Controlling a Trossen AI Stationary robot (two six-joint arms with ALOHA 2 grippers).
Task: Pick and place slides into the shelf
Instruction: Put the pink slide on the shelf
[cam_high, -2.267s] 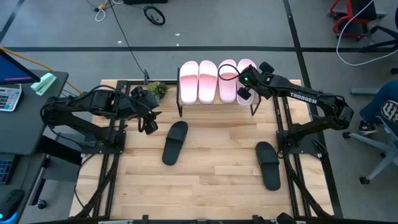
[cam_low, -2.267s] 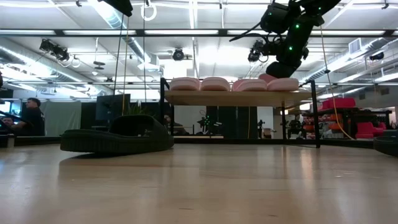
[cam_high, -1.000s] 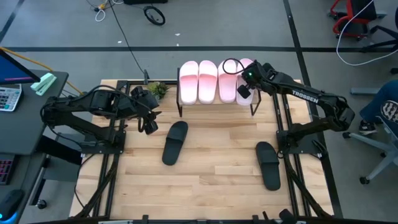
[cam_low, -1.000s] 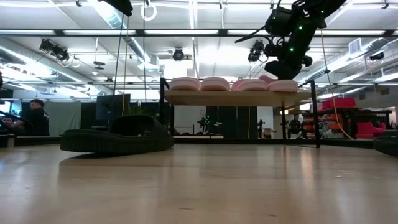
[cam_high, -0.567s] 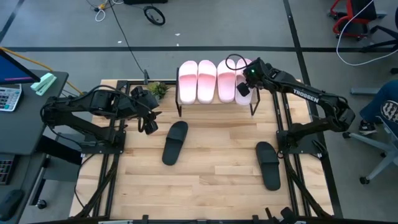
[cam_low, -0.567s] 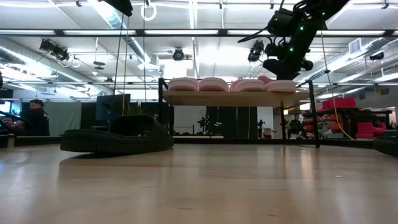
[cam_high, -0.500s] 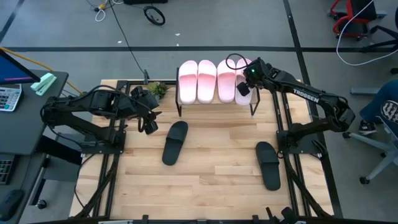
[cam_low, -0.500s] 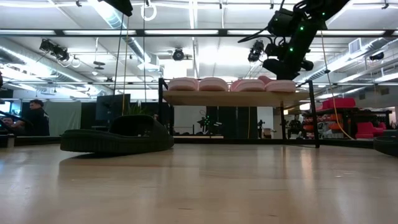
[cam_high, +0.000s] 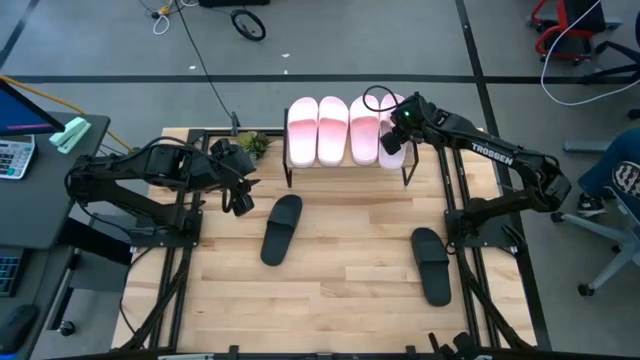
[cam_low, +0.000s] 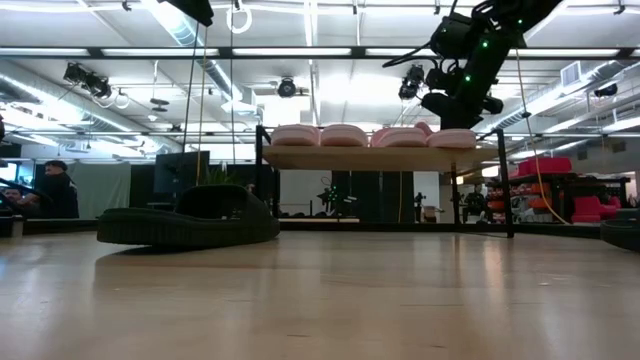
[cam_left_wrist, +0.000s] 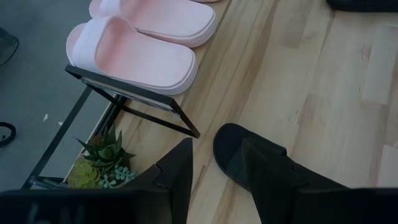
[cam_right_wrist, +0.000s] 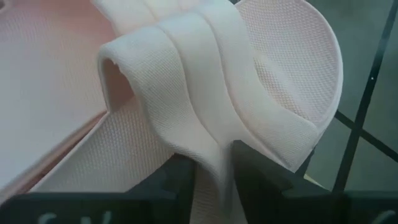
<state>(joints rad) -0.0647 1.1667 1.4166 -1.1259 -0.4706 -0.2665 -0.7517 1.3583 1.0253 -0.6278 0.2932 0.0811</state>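
Right gripper (cam_high: 393, 139) is up at the shelf's (cam_high: 345, 165) right end, its fingers opening around the strap of the fourth pink slide (cam_right_wrist: 205, 118), which sits beside three other pink slides (cam_high: 333, 130) on the top board. Left gripper (cam_high: 238, 198) hangs over the tabletop's (cam_high: 340, 270) left side with fingers spread, close to one black slide (cam_high: 281, 229). The other black slide (cam_high: 431, 264) lies well apart on the right.

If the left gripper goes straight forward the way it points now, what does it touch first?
Most likely the near black slide: in the left wrist view it lies on the table right ahead of the left gripper. The shelf with pink slides lies beyond. Depth is hard to judge.
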